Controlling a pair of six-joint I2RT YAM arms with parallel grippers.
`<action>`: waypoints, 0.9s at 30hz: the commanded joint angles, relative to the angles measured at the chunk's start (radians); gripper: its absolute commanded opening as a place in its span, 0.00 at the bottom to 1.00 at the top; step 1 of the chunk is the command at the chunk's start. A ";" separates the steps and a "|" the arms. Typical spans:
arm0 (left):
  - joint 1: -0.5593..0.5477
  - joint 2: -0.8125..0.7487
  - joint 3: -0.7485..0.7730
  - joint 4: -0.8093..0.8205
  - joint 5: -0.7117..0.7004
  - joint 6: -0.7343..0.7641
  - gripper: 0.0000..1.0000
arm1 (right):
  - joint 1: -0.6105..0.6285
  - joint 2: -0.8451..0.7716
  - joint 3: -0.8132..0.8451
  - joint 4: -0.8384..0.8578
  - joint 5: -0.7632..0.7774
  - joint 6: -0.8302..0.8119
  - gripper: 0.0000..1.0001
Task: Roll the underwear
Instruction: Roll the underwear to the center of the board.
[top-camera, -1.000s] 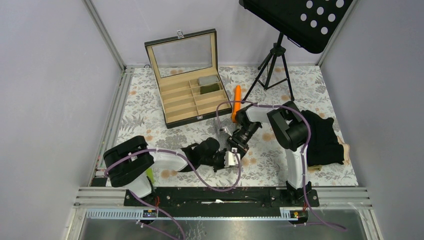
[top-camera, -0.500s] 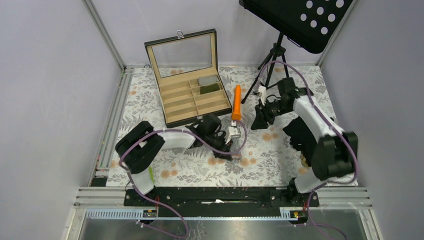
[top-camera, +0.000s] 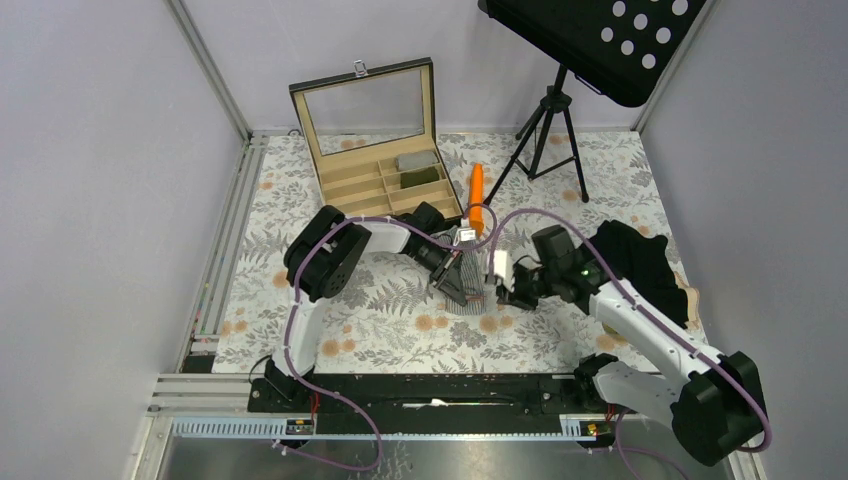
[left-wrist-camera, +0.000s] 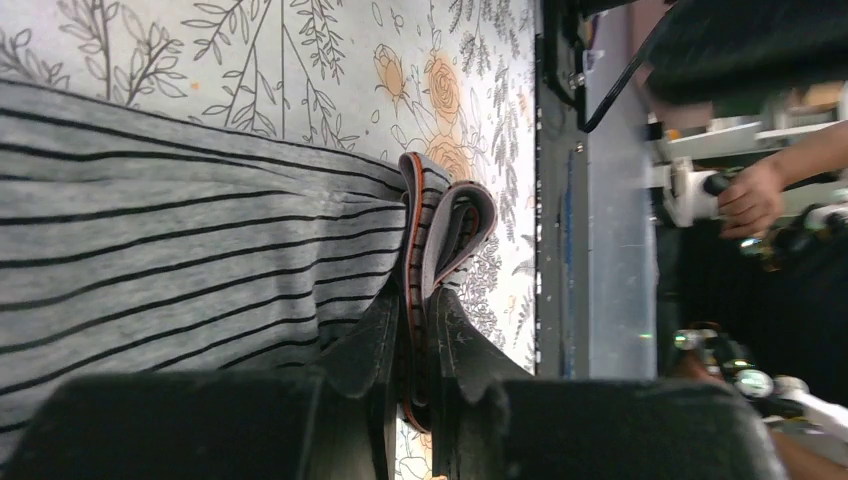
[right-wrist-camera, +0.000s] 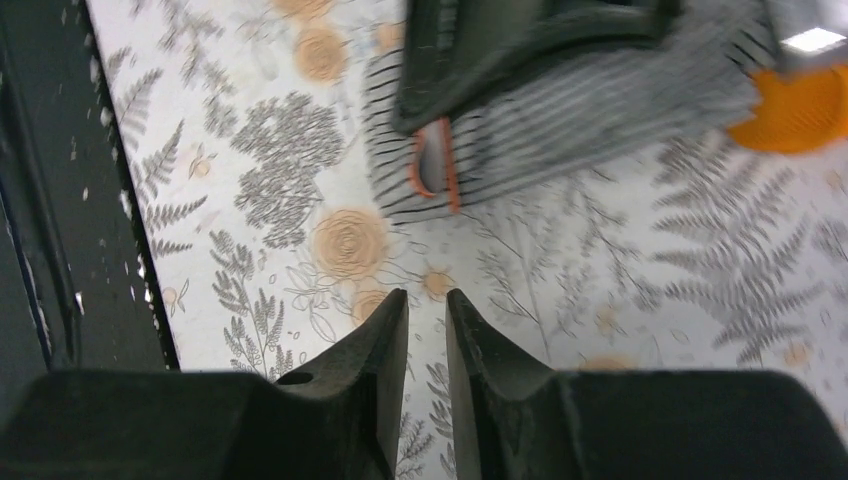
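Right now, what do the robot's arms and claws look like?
Both arms are white tubes with chunky black joints: left arm, right arm. A purple cable loops along each. The left claw and right claw have two black pointed fingers.

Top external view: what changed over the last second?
The left elbow swung from the near-left corner out toward the case; the left gripper is shut on the pinstriped underwear. The right gripper swung away to the far side, then came back beside it, empty. The black pile and the case stayed put.
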 joint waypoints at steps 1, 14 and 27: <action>0.026 0.104 0.030 -0.067 -0.026 -0.009 0.00 | 0.152 0.030 -0.052 0.125 0.094 -0.151 0.25; 0.026 0.188 0.105 -0.142 -0.113 -0.063 0.00 | 0.314 0.193 -0.162 0.482 0.143 -0.307 0.49; 0.026 0.200 0.145 -0.201 -0.114 -0.055 0.06 | 0.374 0.297 -0.273 0.557 0.285 -0.416 0.51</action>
